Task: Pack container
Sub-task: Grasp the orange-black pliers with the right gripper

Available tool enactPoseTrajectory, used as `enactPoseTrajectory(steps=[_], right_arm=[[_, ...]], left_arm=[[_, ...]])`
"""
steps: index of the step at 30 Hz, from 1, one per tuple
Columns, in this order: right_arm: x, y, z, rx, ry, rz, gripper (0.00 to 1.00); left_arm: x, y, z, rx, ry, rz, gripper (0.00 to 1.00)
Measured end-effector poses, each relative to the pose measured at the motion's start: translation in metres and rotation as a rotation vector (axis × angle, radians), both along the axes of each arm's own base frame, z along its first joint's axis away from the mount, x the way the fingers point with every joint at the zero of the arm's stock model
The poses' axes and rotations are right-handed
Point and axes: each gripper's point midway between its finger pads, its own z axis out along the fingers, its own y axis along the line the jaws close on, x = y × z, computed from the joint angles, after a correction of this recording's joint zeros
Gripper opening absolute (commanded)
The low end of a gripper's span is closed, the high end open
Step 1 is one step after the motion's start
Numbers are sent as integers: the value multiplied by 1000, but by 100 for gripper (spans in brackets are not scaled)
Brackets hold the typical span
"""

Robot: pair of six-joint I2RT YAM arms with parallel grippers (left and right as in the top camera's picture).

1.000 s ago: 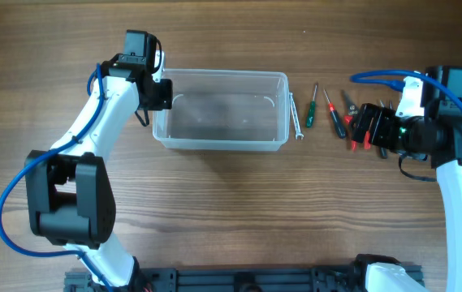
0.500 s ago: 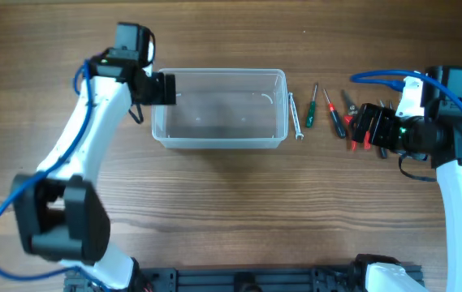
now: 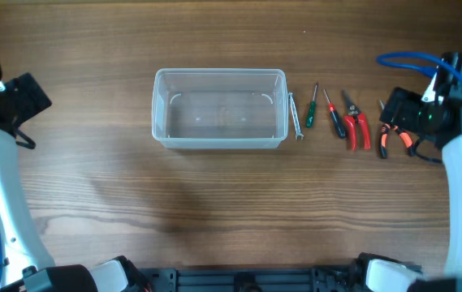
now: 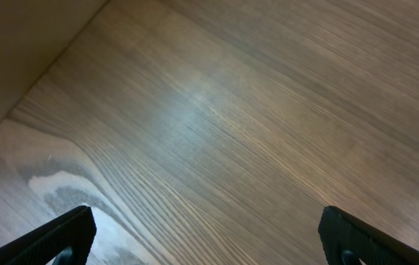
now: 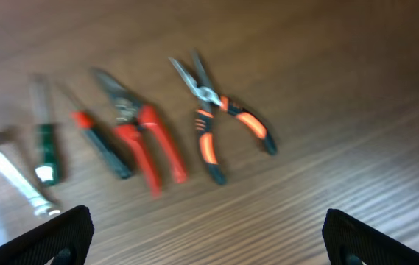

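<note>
The container (image 3: pixel 218 73), a clear plastic tub, stands in the middle of the table with nothing in it. Far to its left hangs my left gripper (image 3: pixel 37 100), open; in its wrist view the left gripper (image 4: pixel 209 230) has only bare wood between its fingers. To the right of the tub lies a row of hand tools. My right gripper (image 3: pixel 395 115) hovers open over that row's right end, above the orange-and-black pliers (image 3: pixel 385 143). The right gripper (image 5: pixel 209 230) holds nothing, with the pliers (image 5: pixel 227 125) ahead of it.
Beside the tub lie a silver tool (image 3: pixel 295 118), a green screwdriver (image 3: pixel 311 106), a red-and-black screwdriver (image 3: pixel 334 114) and red-handled snips (image 3: pixel 358 123). The right wrist view shows the snips (image 5: pixel 141 136) and green screwdriver (image 5: pixel 45 143). A table edge (image 4: pixel 25 70) crosses the left wrist view.
My left gripper has opened and swung from the tub's left end to the far left of the table. My right arm has pulled back to the right, uncovering the snips and pliers.
</note>
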Motion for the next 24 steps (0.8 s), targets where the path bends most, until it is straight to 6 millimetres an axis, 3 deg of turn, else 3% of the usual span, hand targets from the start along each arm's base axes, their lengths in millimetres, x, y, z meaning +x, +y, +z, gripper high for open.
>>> enactPoseTrajectory(steps=[3, 4, 6, 7, 9, 11, 17, 19, 20, 24], right_arm=[[0, -17, -34, 23, 112, -33, 98], [-2, -24, -56, 43, 183, -47, 98], [-2, -25, -78, 62, 252, -47, 94], [1, -26, -90, 68, 274, -43, 73], [3, -21, -123, 123, 351, -23, 71], [1, -15, -150, 171, 413, -17, 62], [6, -9, -187, 231, 453, -23, 44], [10, -10, -188, 233, 435, -40, 12], [11, -9, -188, 236, 432, -43, 4], [12, -7, -187, 254, 426, -51, 4]], left_arm=[[-3, 5, 0, 0, 0, 15, 100], [-3, 5, 0, 0, 0, 15, 100], [-3, 5, 0, -1, 0, 14, 100], [-3, 5, 0, -1, 0, 14, 100], [-3, 4, 0, -2, -1, 13, 100], [-3, 4, 0, -2, -1, 13, 100], [-3, 4, 0, -2, -1, 13, 99], [-3, 4, 0, -2, -1, 13, 100], [-3, 4, 0, -2, -1, 13, 100], [-3, 4, 0, -3, -1, 13, 100]])
